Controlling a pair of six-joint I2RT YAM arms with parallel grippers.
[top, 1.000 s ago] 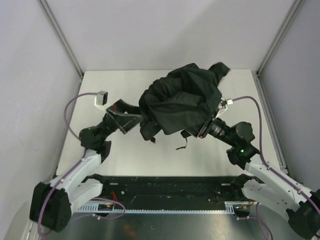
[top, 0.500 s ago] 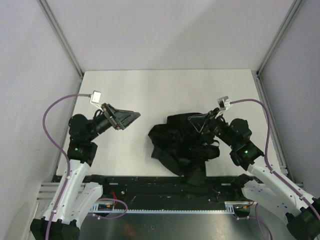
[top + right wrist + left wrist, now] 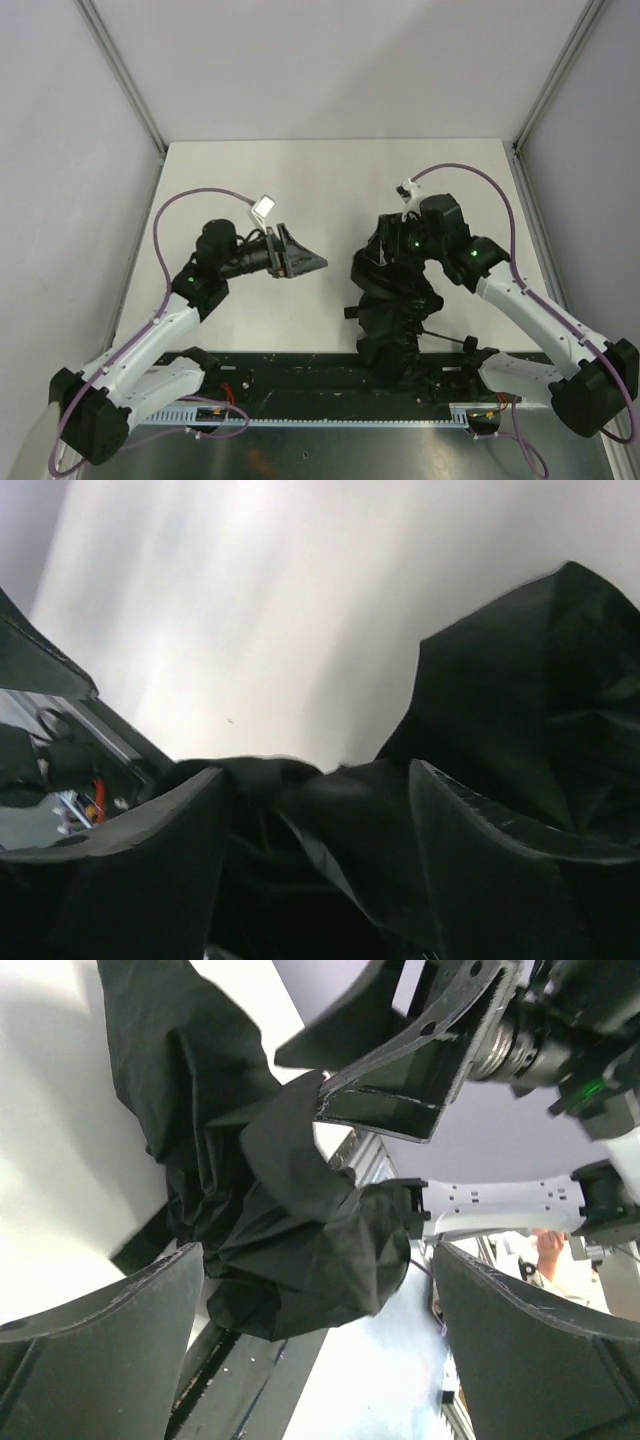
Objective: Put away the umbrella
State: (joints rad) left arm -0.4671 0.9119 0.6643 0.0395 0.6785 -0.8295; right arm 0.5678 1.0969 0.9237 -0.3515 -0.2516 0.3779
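Looking down from the top camera, the biggest thing was the white worktop point(image 3: 300, 180), boxed in by pale walls point(image 3: 330, 70) on three sides, with a black rail point(image 3: 280, 372) running along its near edge. Next up, the two arms. The left arm point(image 3: 165, 325) reached in from its corner and angled toward the middle. The right arm point(image 3: 530, 305) curled over from its side and bent down over the right half of the worktop. Each one had a purple cable point(image 3: 190, 200) looping off its wrist.

The umbrella point(image 3: 395, 315) was a crumpled heap of loose black fabric, sitting right of centre at the near edge of the worktop, with its lower part spilling over onto the black rail. A thin rod point(image 3: 445, 338) stuck out of the heap toward the right, ending in a small knob.

The right hand point(image 3: 315, 775) sat right on top of the heap, pointing down into it. From its own camera the fingers point(image 3: 130, 860) were spread apart with fabric bunched up in the gap, and they didn't look clamped on it. The left hand point(image 3: 318, 1247) was wide open with nothing in it. It was aimed sideways at the umbrella from the left, hanging over bare worktop and well apart from the fabric.
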